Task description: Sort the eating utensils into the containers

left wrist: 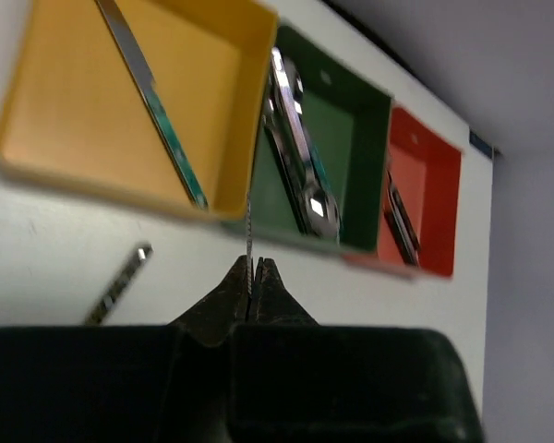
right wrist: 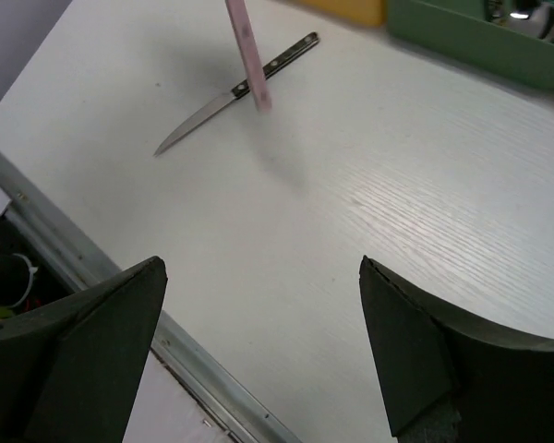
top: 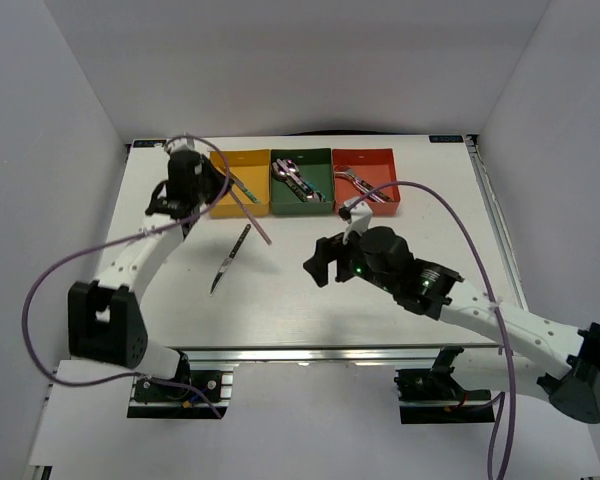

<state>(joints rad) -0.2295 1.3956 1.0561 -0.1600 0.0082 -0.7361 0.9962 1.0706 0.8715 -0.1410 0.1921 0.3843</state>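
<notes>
Pinching a pink-handled utensil (right wrist: pixel 246 55), the left jaws are closed; the right jaws gape empty.

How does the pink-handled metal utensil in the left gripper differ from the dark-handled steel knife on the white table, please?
The pink-handled metal utensil is pinched in the shut left gripper, raised; the dark-handled steel knife lies flat, ungripped, on the white table. One handle is pink, the other dark. Both are slim cutlery pieces.
</notes>
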